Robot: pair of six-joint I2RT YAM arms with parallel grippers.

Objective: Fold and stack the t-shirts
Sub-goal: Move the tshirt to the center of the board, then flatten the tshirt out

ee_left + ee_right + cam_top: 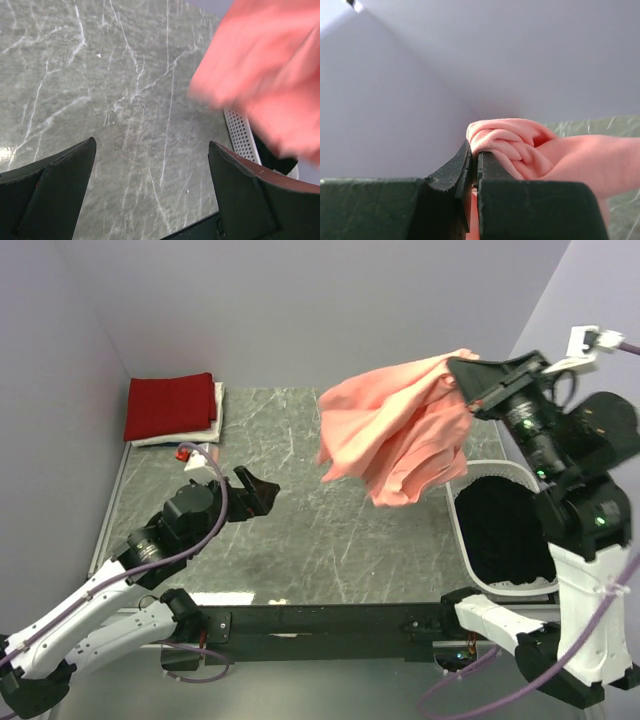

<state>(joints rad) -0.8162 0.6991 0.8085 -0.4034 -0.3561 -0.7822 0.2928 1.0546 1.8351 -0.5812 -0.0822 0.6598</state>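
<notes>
A salmon-pink t-shirt (400,435) hangs bunched in the air over the right half of the table, and my right gripper (462,377) is shut on its top edge. In the right wrist view the pink cloth (520,150) is pinched between the closed fingers (460,170). A deep red t-shirt (170,405) lies folded on a folded white t-shirt (205,430) at the far left corner. Black cloth (500,530) fills the basket. My left gripper (258,491) stands open well above the table's left side, with nothing in it. The left wrist view shows the pink t-shirt (265,70) blurred.
A white perforated basket (470,510) stands at the table's right edge, under my right arm; its rim (240,132) shows in the left wrist view. The grey marbled tabletop (300,530) lies between the arms. Lilac walls close the back and sides.
</notes>
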